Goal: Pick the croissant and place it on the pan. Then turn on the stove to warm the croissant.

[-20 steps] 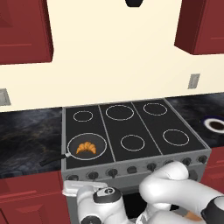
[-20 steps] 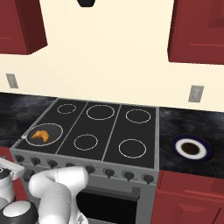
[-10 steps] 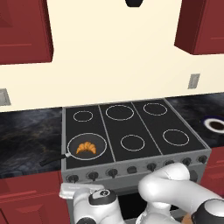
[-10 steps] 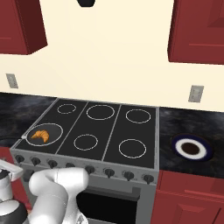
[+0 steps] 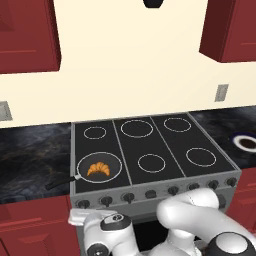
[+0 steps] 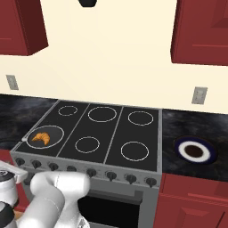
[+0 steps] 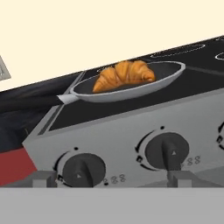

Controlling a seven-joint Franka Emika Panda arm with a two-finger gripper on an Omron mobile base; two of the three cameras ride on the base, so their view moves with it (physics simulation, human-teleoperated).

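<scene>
Wide black glass stove (image 5: 150, 150) with six white ring burners and a grey steel front carrying a row of dark knobs: no burner looks lit in either base view. Dark speckled tabletop (image 6: 196, 124) flanks it; a small white-rimmed dark plate (image 6: 194, 151) sits on the right stretch, well apart from the action.

Round shallow black frying pan (image 5: 99, 167) with a thin pale rim sits on the front-left burner, handle pointing out over the left edge. Small golden-orange crescent croissant (image 5: 98, 169) lies inside it, roughly centred; same in hand view (image 7: 124, 75). So the place step reads as done.

Change over the last second: pan, croissant and stove hold position, base hasn't driven. Only the arm shifts — the wrist drops a little lower in front of the stove's left end.

End effector (image 7: 111, 179) is now at knob height. Hand view puts two dark round knobs dead ahead: left one (image 7: 82, 170), right one (image 7: 167, 151), fingertips low at either side of the frame. That spacing suggests spread fingers with nothing between them, though the tips are barely visible.

Judgement: it's lining up for the knob turn. Which knob drives the front-left burner I can't tell.
</scene>
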